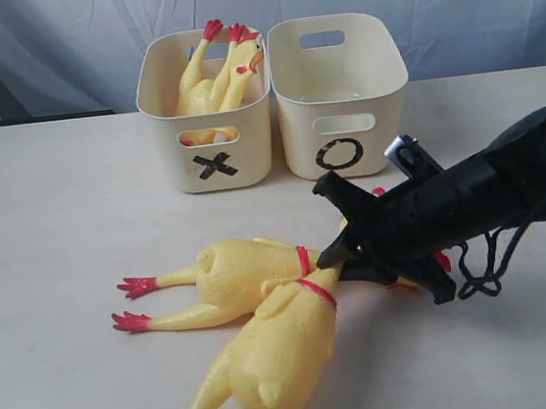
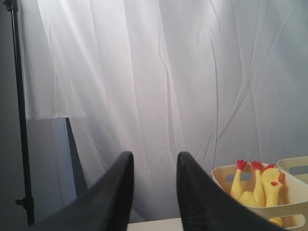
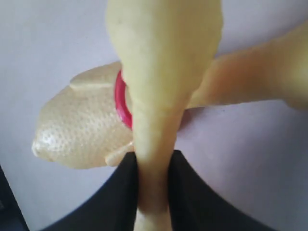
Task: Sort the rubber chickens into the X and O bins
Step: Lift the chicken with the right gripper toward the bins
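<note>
Pale table (image 1: 48, 220) before a white curtain (image 1: 57, 41): one large chicken is gripped by the neck, and two small ones are already binned.

The X bin (image 1: 208, 138) is taken as reference. The O bin (image 1: 341, 108) is set just beside it, both at the curtain end of the table. Two small chickens (image 1: 215, 81) are stood inside the X bin, one red feet upward, the other head upward. On the table in front of the X bin, two large chickens are laid crossed, the upper large chicken (image 1: 276, 357) overlapping the lower large chicken (image 1: 232, 273) near the red neck bands. The right gripper (image 1: 333, 255) is clamped on the neck of the upper large chicken, with both fingers pressed against it. The left gripper (image 2: 154, 156) is held aloft facing the curtain, its jaws parted and nothing between them.
</note>
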